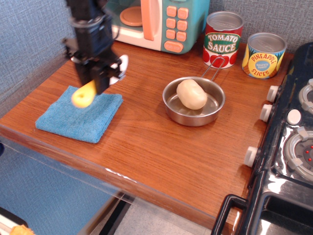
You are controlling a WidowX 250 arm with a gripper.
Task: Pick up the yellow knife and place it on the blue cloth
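Note:
The gripper (98,78) is shut on the yellow knife (84,95) and holds it in the air above the blue cloth (79,113). The knife's yellow handle hangs down and toward the front-left, over the cloth's upper middle. Its white blade (122,63) sticks out behind the gripper to the right. The cloth lies flat at the front left of the wooden counter (146,142).
A metal pan (194,102) with a potato (191,94) sits mid-counter. A toy microwave (156,19) stands at the back, with a tomato sauce can (223,39) and a pineapple can (264,55) to its right. A toy stove (288,147) is at the right.

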